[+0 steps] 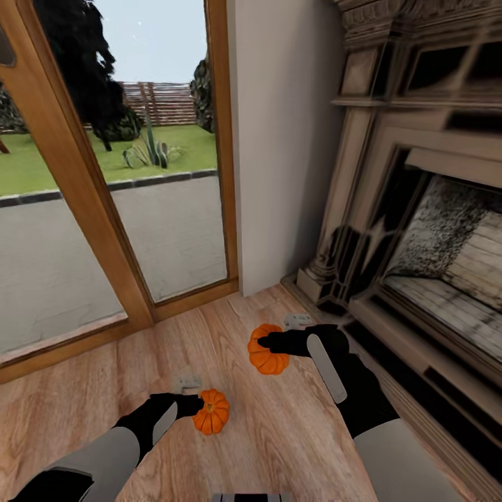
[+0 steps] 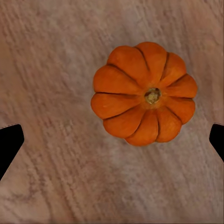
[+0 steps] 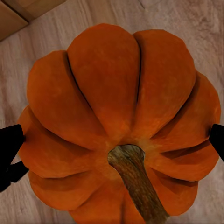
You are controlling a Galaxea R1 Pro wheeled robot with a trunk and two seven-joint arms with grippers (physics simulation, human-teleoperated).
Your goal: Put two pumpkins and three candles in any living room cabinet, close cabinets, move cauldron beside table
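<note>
While right hand [image 3: 112,140] clamps one pumpkin [image 1: 267,352], left hand [image 2: 112,137] open above second pumpkin [image 2: 144,93], fireplace [image 1: 418,230] beside.

Even daylight, blurry stretched edges

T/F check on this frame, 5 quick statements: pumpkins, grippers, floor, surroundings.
1. Two orange pumpkins are in view. True: one by the left gripper, the near pumpkin, and one at the right gripper, the far pumpkin.
2. The left gripper is clamped on the near pumpkin. False: in the left wrist view its fingertips stand wide apart, and that pumpkin lies on the floor ahead of them.
3. The floor is grey carpet. False: it is light wood planks.
4. A fireplace stands on the robot's right side. True.
5. The right gripper's fingertips flank the far pumpkin. True: they sit at both its sides in the right wrist view.
</note>
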